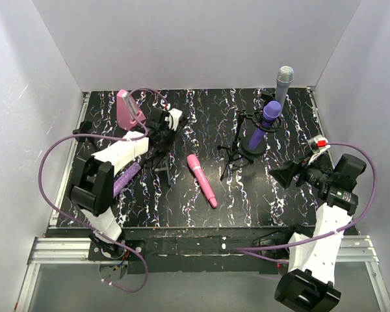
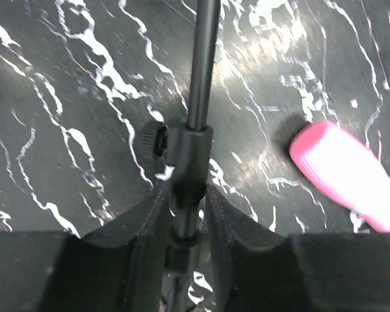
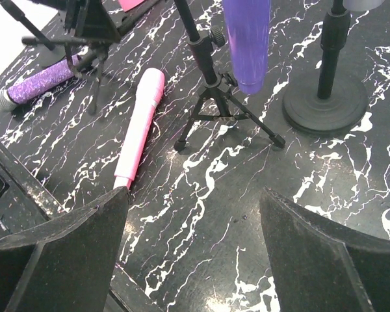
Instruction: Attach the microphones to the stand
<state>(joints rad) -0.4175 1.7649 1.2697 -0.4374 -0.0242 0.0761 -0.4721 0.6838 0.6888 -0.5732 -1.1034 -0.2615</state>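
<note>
My left gripper (image 1: 160,135) is opening around the pole of a small black tripod stand (image 2: 196,97) at the left of the table. The pink microphone (image 1: 202,181) lies flat at the middle; its end shows in the left wrist view (image 2: 343,173) and its body in the right wrist view (image 3: 140,125). The glittery purple microphone (image 1: 125,177) lies under my left arm (image 3: 40,83). The dark purple microphone (image 1: 265,122) hangs in a stand (image 3: 247,39). The silver-grey microphone (image 1: 283,82) stands upright behind it. My right gripper (image 1: 283,174) is open and empty above the table.
A pink wedge-shaped box (image 1: 126,109) stands at the back left. A black tripod stand (image 3: 216,97) and a round-based stand (image 3: 325,101) are at the right middle. White walls enclose the table on three sides.
</note>
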